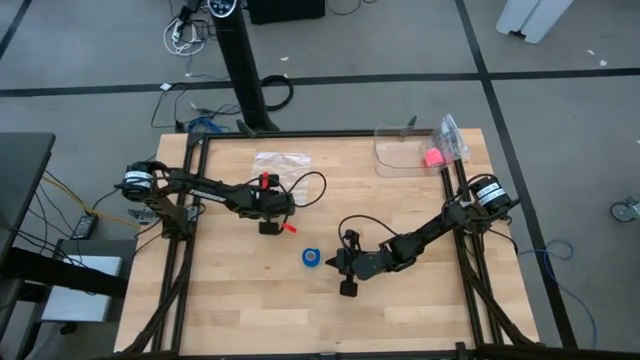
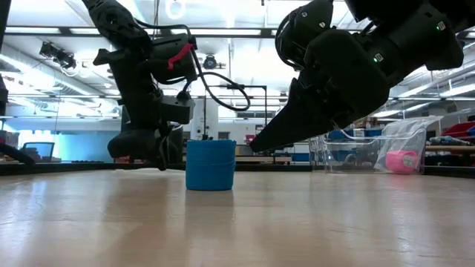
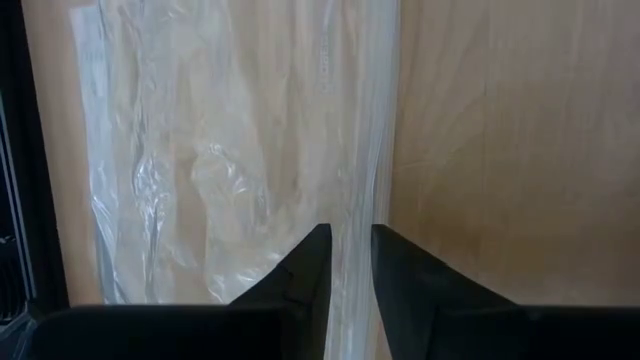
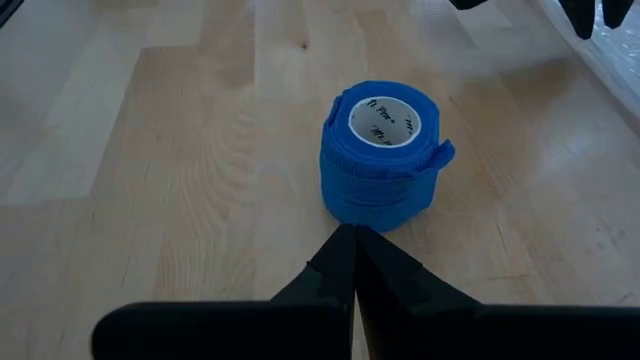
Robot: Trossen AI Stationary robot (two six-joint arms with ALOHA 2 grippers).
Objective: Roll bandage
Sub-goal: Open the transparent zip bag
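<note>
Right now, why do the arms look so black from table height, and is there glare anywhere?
Low view: bright ceiling lights behind turn both arms into silhouettes, and the table mirrors the bandage. Left wrist view: the plastic bag glints white beyond the left pincer. Right wrist view: even light, soft shadow.

Blue bandage [image 4: 381, 155] coil, upright, mid-table
</note>
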